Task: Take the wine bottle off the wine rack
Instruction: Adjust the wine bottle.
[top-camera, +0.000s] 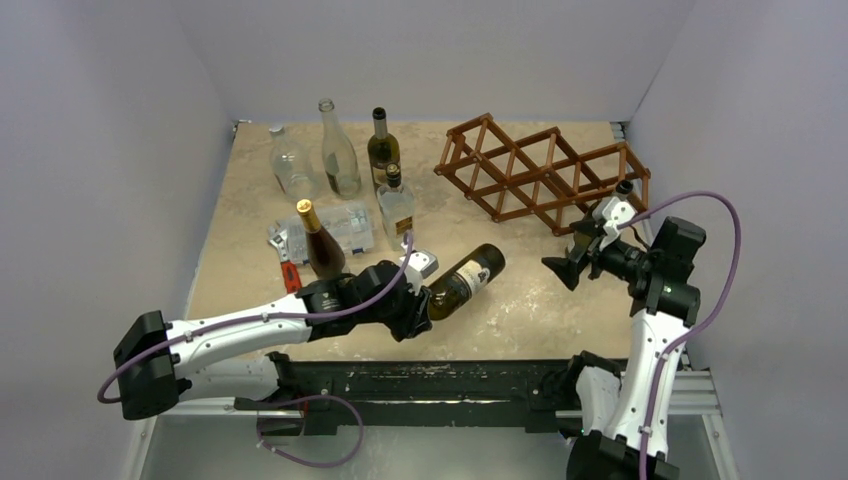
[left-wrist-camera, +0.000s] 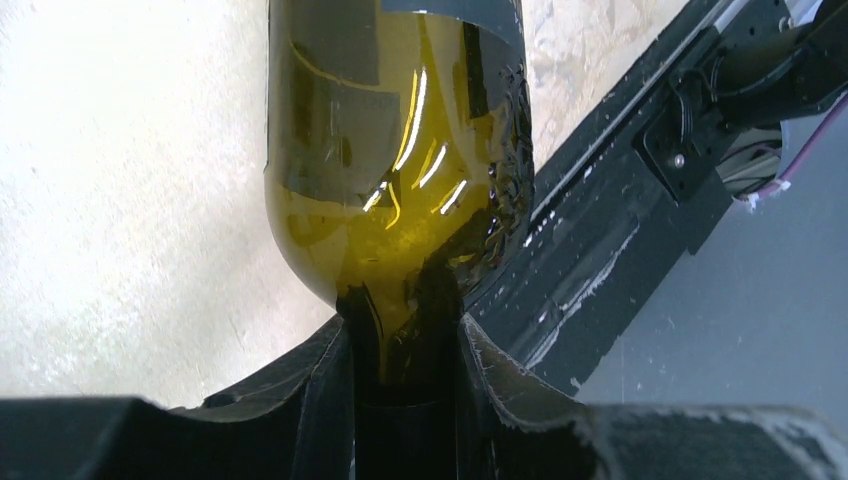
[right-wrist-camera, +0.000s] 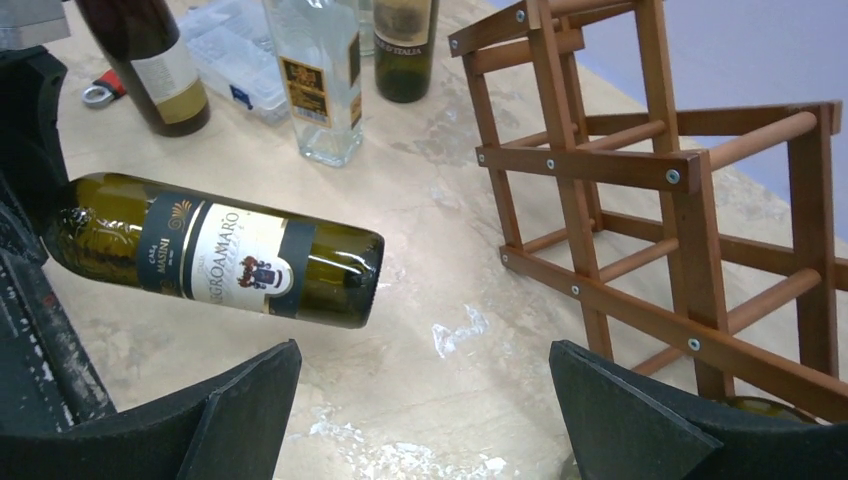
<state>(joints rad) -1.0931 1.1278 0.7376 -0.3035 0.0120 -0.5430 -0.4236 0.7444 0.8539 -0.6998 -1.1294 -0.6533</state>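
My left gripper (top-camera: 425, 300) is shut on the neck of a green wine bottle (top-camera: 466, 278) with a white and black label. It holds the bottle nearly level above the table, base pointing toward the wine rack. In the left wrist view the bottle (left-wrist-camera: 400, 170) fills the middle of the frame, its neck pinched between my fingers (left-wrist-camera: 490, 370). It also shows in the right wrist view (right-wrist-camera: 215, 250). The reddish-brown wooden wine rack (top-camera: 545, 170) stands at the back right, also in the right wrist view (right-wrist-camera: 640, 190). My right gripper (top-camera: 565, 262) is open and empty, just in front of the rack.
Several upright bottles stand at the back left: two clear ones (top-camera: 338, 150), a dark green one (top-camera: 381, 148), a square clear one (top-camera: 396, 205) and a brown gold-capped one (top-camera: 320, 240). A clear plastic compartment box (top-camera: 335, 228) and a red tool (top-camera: 290, 275) lie beside them.
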